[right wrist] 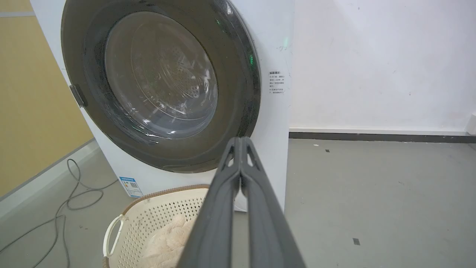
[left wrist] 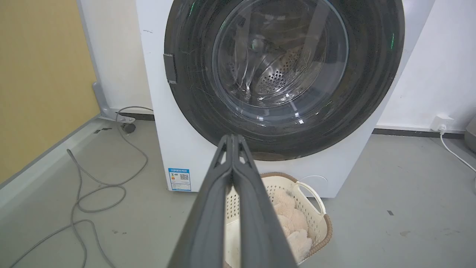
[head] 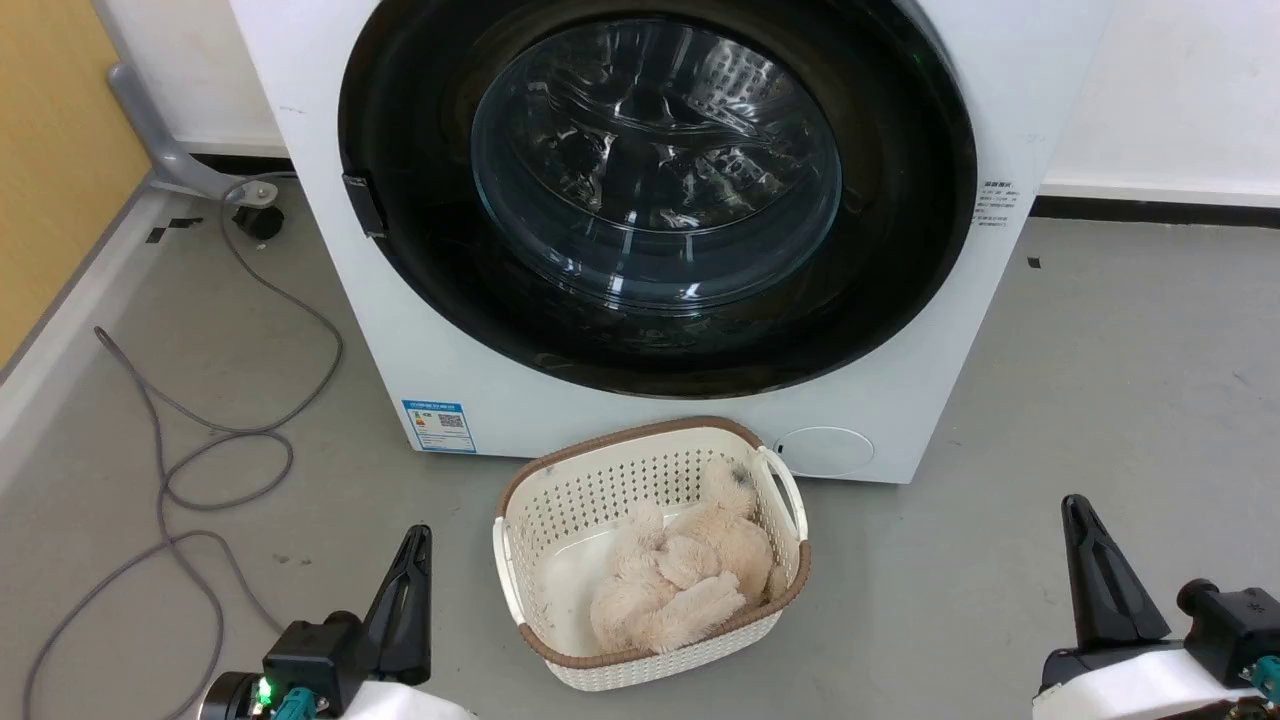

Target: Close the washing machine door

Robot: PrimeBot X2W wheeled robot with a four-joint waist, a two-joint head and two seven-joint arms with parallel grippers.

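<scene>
Judged all but done: washing machine door (head: 655, 190) lying flush in the front of the washing machine (head: 470, 380), black ring flat to the white panel, no gap seen along its edge from the head view or either wrist view. Cannot tell from here whether latched or merely pushed to.

If a last press is wanted, go at the black ring, not the bulging glass. Aim for the left edge beside the small dark tab (head: 365, 205), probably the catch side, though hard to confirm. Push straight in, square to the panel, slowly, then ease off and watch for spring-back. Keep the arm above the cream basket (head: 600, 478) standing on the floor just in front of the machine with a fluffy beige toy (head: 680, 580) inside. Steer clear too of the grey cable (head: 158, 450) looped on the floor to the left.

Left end effector (left wrist: 232, 138): fingers pressed together along their length, pinching nothing, touching nothing, low and well apart from the door, pointing toward its lower rim. Right end effector (right wrist: 241, 140): likewise pressed together, empty, in free air, well short of the machine — a closed tip suited to a blunt push.
</scene>
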